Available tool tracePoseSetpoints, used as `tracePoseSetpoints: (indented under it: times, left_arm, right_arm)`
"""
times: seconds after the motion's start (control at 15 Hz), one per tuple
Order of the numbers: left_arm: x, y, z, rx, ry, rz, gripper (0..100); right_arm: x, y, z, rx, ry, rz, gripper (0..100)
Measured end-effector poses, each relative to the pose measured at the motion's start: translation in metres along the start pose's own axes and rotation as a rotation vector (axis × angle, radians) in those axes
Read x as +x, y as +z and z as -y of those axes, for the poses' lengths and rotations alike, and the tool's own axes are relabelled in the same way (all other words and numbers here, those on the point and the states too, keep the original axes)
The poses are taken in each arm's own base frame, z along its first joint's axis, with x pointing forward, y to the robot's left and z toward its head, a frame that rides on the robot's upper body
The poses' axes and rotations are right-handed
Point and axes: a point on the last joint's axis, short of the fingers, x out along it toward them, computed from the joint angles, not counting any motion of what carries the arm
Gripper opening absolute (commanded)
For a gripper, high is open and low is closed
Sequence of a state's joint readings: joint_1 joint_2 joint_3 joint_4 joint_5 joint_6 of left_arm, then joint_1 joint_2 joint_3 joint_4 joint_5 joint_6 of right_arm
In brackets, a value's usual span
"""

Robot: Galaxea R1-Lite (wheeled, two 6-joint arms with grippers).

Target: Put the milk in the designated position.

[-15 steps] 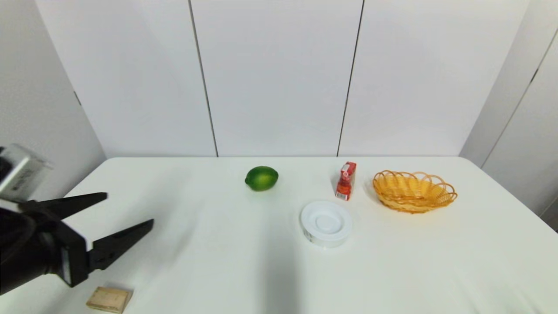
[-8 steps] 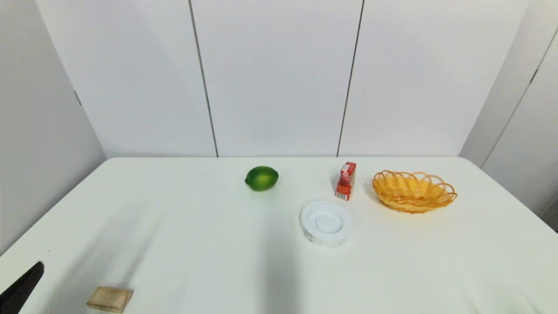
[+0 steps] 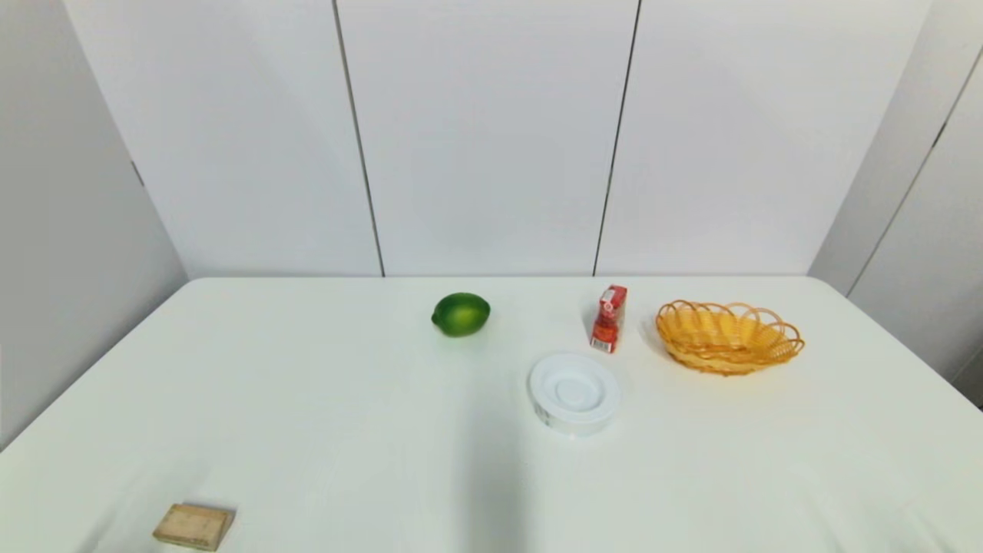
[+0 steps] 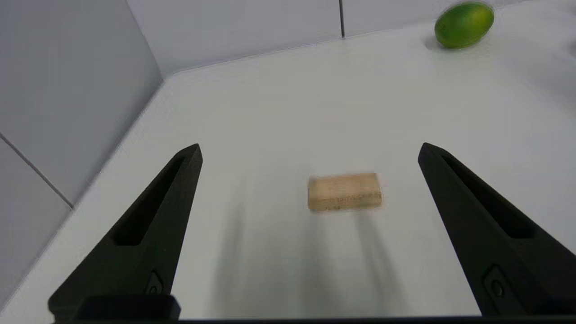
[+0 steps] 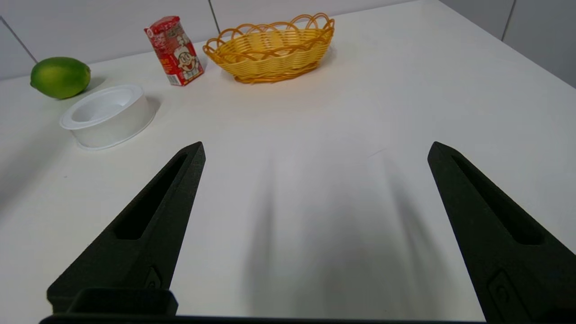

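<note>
The left gripper point(image 4: 310, 150) has its fingers point(image 4: 153, 225) spread wide with nothing between them, hanging over the near left corner of the tabletop point(image 3: 345, 430). A flat tan wooden block point(image 4: 344, 191) lies on the surface beyond the fingertips, untouched, and a green lime point(image 4: 464, 18) sits much farther off. The right gripper point(image 5: 315, 148) is likewise spread wide and holds nothing, its fingers point(image 5: 148, 229) poised above bare white tabletop on the near right side. Neither arm shows in the head view.

The milk point(image 3: 609, 319), a small red carton with a cartoon face, stands upright toward the far side of the tabletop, right of centre. It is free of both grippers. Just to its right, apart from it, sits the orange woven basket point(image 3: 729, 336). Nearer than the milk and slightly left is the round white dish point(image 3: 574, 393), close to the carton but not touching. The lime rests well to the left of the milk, at about the same depth. The wooden block lies at the near left edge, far from everything else.
</note>
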State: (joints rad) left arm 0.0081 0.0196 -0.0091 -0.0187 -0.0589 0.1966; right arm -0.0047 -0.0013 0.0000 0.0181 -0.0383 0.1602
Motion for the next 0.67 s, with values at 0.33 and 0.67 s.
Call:
tracePoseSetpoints:
  times: [0.33, 0.67]
  left_arm:
    - [-0.0011, -0.0049, 0.0005, -0.065, 0.025, -0.012, 100]
    - [-0.0011, -0.0056, 0.0005, -0.079, 0.027, -0.017, 100]
  right_arm:
    - [0.0, 0.0, 0.0, 0.0, 0.0, 0.0, 100]
    - [0.0, 0.0, 0.0, 0.0, 0.0, 0.0, 100]
